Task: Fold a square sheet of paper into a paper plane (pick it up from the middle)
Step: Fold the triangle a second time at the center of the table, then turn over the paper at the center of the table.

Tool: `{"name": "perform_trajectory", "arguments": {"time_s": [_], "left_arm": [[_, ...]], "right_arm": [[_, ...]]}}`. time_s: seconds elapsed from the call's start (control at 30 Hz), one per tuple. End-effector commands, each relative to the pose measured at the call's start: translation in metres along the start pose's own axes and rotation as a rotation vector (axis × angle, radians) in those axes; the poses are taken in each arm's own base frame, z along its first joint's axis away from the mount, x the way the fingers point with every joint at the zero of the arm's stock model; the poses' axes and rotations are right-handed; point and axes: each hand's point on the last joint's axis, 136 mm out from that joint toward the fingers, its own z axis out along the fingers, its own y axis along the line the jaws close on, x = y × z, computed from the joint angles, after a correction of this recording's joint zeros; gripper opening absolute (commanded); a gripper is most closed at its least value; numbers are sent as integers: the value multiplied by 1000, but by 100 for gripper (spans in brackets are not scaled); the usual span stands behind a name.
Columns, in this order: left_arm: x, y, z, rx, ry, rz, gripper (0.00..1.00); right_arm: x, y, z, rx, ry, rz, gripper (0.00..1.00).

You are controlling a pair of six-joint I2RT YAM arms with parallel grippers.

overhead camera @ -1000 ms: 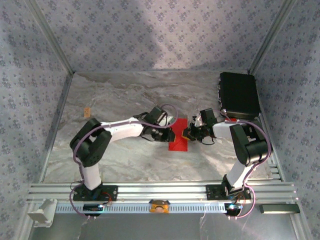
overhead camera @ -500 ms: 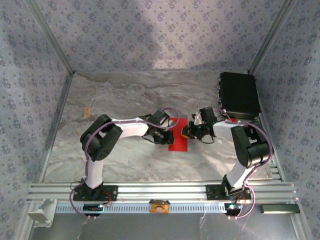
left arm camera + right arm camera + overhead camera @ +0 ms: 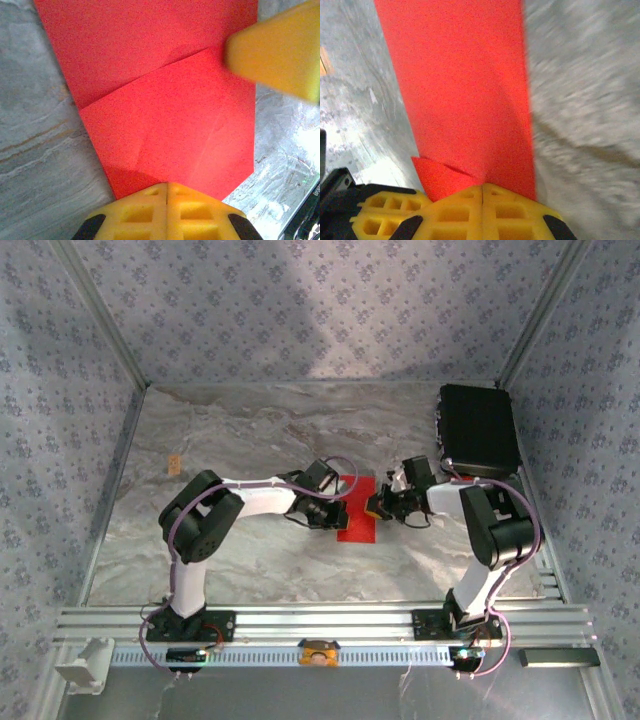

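Left wrist view: left tool [image 3: 167,197] and right tool [image 3: 483,197], both pressed together, bear on the part-folded paper [image 3: 170,115], seemingly creasing; next likely calls for another fold.

Red paper [image 3: 165,100], yellow left claw [image 3: 166,186], grey marbled table [image 3: 30,125].

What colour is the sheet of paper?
The sheet is plain bright red; the left wrist view shows it best.
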Motion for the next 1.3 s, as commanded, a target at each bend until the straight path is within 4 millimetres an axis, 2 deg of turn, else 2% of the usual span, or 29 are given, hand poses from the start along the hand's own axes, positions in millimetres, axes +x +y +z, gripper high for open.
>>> {"name": "perform_trajectory", "arguments": {"time_s": [0.0, 0.13, 0.3, 0.5, 0.6, 0.7, 0.83, 1.0, 1.1, 1.27], "left_arm": [[22, 25, 7, -100, 54, -39, 3], [22, 21, 8, -96, 54, -26, 3], [18, 5, 3, -82, 34, 20, 4], [-10, -22, -19, -59, -53, 80, 8], [-23, -27, -25, -46, -69, 99, 12], [-34, -23, -25, -56, -68, 101, 14], [-38, -18, -20, -79, -42, 115, 14], [-36, -5, -10, -124, -18, 114, 14], [-31, 7, -2, -153, 9, 106, 12], [-19, 20, 6, -168, 37, 84, 9]], "right_arm": [[-20, -10, -10, 25, -63, 22, 0], [-27, -4, -21, 7, -93, 13, 0], [-16, 8, -34, 3, -115, -16, 1], [7, 3, -47, 49, -106, -14, 9], [16, 3, -48, 56, -91, -9, 13], [24, 5, -44, 56, -64, -12, 17], [36, 5, -37, 76, -32, -22, 20], [49, 2, -34, 117, -9, -15, 27], [55, -5, -32, 148, 8, 12, 28], [65, -4, -28, 150, 36, 14, 30]]}}
